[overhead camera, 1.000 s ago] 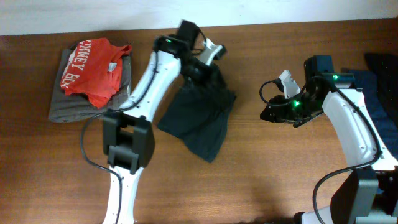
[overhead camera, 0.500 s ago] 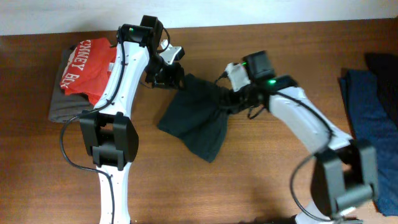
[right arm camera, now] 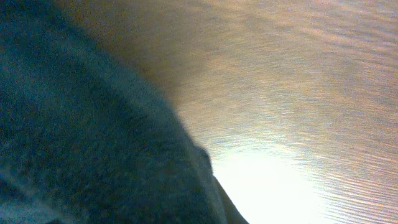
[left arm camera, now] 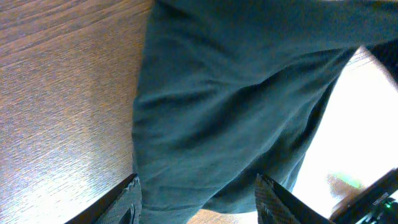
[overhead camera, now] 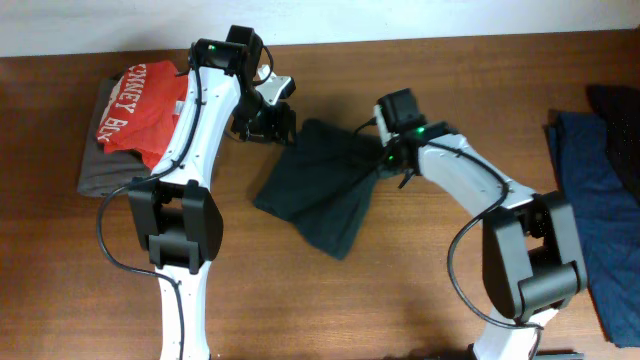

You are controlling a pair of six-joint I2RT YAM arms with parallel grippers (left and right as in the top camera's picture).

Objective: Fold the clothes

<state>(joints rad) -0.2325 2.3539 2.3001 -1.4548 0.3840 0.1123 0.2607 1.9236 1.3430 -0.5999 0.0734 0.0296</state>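
Note:
The clothes point(overhead camera: 320, 195), a very dark T-shirt, lie crumpled in a rough diamond at mid-table, plain side up with no lettering showing. My left gripper point(overhead camera: 275, 122) hovers at the shirt's upper left corner. In the left wrist view its fingers point(left arm camera: 130, 199) stand wide apart, with the dark cloth point(left arm camera: 236, 93) lying slack under and between them, so it is open. My right gripper point(overhead camera: 385, 160) sits on the shirt's right corner. The right wrist view is filled at the lower left by bunched cloth point(right arm camera: 81, 137) that hides the jaws, which look shut on it.
A red tee with white letters point(overhead camera: 145, 110) lies on a folded grey garment point(overhead camera: 110, 170) at the far left. Blue garments point(overhead camera: 600, 200) and a dark piece point(overhead camera: 615, 110) lie at the right edge. Bare wood table point(overhead camera: 400, 290) stretches in front.
My right arm swung left from the table's right side to the shirt's right corner and closed there. My left gripper let go of the shirt, opened and shifted left.

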